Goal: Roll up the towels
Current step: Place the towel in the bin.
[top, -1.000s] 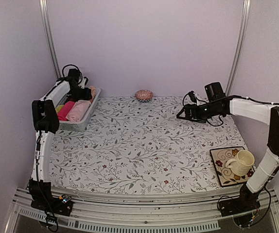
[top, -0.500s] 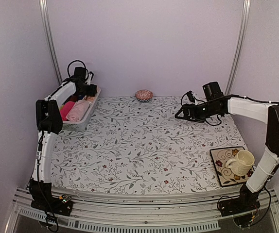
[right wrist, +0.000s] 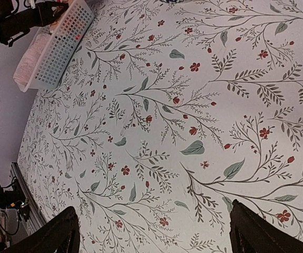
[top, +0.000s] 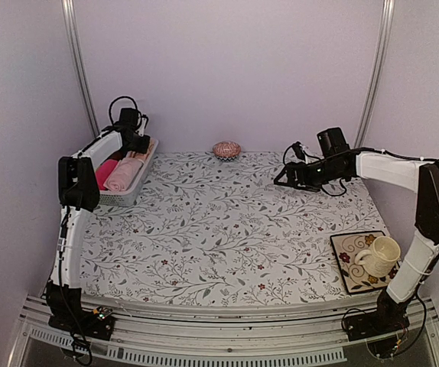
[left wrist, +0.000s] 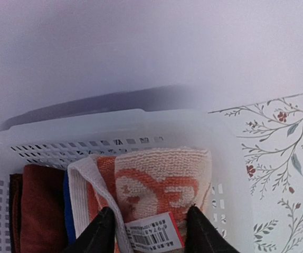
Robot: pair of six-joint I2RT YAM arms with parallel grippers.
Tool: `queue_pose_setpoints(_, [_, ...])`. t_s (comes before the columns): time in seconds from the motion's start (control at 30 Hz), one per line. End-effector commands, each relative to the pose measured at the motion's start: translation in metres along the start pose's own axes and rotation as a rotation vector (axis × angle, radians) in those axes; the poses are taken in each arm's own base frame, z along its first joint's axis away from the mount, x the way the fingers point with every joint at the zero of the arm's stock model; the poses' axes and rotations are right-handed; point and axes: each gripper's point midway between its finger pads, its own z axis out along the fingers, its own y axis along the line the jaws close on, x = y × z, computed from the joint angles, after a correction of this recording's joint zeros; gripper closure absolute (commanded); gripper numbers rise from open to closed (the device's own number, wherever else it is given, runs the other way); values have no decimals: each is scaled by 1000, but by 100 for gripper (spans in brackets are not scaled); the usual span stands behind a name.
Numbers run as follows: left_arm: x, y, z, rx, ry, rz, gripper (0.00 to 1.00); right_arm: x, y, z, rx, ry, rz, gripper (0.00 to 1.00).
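**Left gripper at the basket towels**

We find the left gripper over the far end of the basket, jaws spread to either side of an orange-patterned towel with a barcode tag. Rolled pink towels lie beside it in the basket. The right gripper hangs open over the cloth, holding nothing. We judge this fits a pick-up, not a release; the jaws are closing.

One basket, one mug, one coaster, one small bowl
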Motion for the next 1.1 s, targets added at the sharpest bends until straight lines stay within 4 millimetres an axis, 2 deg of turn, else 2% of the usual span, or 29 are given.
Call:
queue_pose_setpoints(0.0, [-23,10,-15,-74,-60,17,58,-6,6,2,-13,-7,-24,1])
queue_pose_setpoints(0.1, [-28,12,-19,-84,-74,16,59,-4,5,3,-12,-3,-22,1])
queue_pose_setpoints(0.27, [-36,13,-27,-100,-97,26,49,-3,5,2,-10,-7,-20,1])
queue_pose_setpoints(0.37, [-38,19,-31,-138,-96,42,44,-2,5,2,-12,-6,-18,1])
queue_pose_setpoints(0.57, [-39,32,-34,-206,-92,72,44,-2,7,3,-18,-5,-16,1])
queue_pose_setpoints(0.83, [-21,38,-22,-218,-43,79,43,-1,10,2,-21,-5,-20,1])
queue_pose_setpoints(1.07, [-20,48,-25,-256,-39,88,43,0,12,2,-23,-4,-18,1])
